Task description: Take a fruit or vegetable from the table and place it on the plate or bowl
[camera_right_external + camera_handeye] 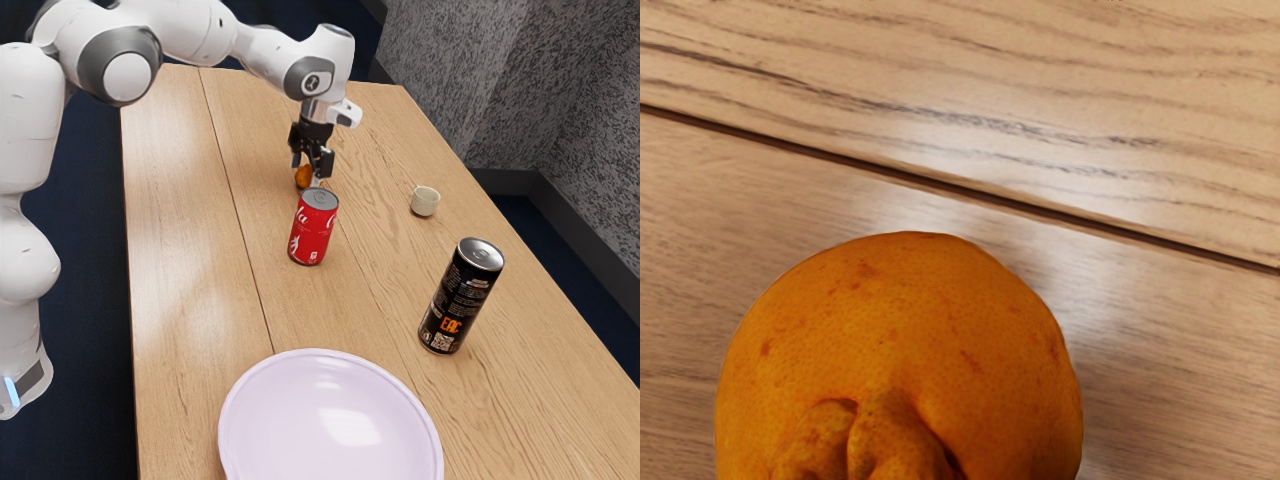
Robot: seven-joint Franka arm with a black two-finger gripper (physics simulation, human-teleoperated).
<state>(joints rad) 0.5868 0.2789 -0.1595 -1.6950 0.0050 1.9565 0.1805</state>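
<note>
The tool (311, 171) hung over the orange (303, 177), just behind the red can (313, 228); whether it was pinching the fruit could not be told. This looked like the grasping step. Next, a firm hold, then a lift clear of the can toward the plate (330, 420).

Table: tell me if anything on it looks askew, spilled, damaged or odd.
Nothing stands out. The red can, black can and cup stand upright, the plate lies flat, and nothing is spilled. The orange under the gripper looks whole; its lumpy end seems natural.
</note>
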